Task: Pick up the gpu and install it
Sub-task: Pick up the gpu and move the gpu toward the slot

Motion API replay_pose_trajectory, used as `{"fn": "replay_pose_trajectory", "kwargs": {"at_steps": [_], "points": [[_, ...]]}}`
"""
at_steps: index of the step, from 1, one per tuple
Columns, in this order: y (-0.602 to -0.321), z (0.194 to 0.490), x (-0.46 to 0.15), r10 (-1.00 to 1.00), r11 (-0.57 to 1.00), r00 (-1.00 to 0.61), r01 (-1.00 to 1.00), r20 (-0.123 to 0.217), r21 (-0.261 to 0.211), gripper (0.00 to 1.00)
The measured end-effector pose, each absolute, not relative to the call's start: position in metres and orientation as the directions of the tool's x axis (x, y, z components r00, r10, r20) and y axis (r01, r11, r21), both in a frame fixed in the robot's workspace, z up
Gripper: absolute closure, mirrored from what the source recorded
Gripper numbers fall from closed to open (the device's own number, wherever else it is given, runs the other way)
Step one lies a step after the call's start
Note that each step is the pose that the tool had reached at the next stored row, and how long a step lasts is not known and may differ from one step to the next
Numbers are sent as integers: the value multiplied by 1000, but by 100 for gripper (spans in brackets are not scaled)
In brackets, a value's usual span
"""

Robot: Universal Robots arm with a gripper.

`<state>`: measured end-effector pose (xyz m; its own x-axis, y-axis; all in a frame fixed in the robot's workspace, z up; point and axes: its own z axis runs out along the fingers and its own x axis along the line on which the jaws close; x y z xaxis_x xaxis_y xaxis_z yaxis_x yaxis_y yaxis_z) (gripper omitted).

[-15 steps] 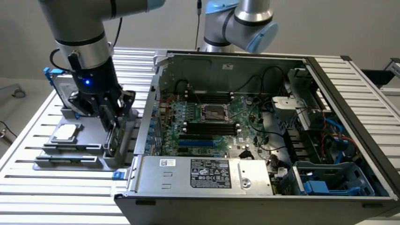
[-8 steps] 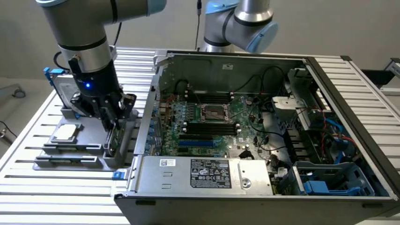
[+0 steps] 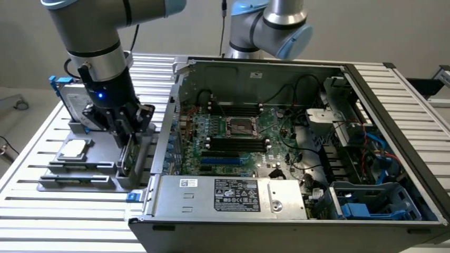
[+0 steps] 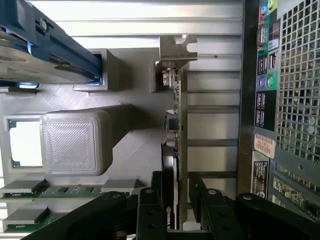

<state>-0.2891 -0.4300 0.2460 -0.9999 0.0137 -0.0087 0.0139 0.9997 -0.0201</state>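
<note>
The gpu (image 3: pixel 129 154) stands on edge in a slot of the grey holder (image 3: pixel 77 182), just left of the open computer case (image 3: pixel 184 68) in the exterior view. My gripper (image 3: pixel 126 138) has come down over its top edge. In the wrist view the gpu (image 4: pixel 176 125) runs edge-on away from me, black cover on one side, green board on the other, and its silvery bracket (image 4: pixel 175 47) at the far end. My gripper (image 4: pixel 175 210) has one black finger (image 4: pixel 150 207) beside each face of the card, not yet shut on it.
The motherboard (image 3: pixel 239 137) lies inside the case, with a power supply (image 3: pixel 232 196) at the front. On the holder sit a silver hard drive with blue rails (image 3: pixel 69 97), a square silver chip (image 3: pixel 76 149) and memory sticks (image 4: pixel 30 187). The case's rear panel (image 4: pixel 285 100) is close beside the card.
</note>
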Motion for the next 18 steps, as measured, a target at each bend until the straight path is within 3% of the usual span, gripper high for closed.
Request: {"fn": "replay_pose_trajectory", "kwargs": {"at_steps": [8,18], "points": [[-428,241,-294,13,1000,-1000,13,-10,28,64],[-429,239,-296,1,999,-1000,0,-15,33,64]]}}
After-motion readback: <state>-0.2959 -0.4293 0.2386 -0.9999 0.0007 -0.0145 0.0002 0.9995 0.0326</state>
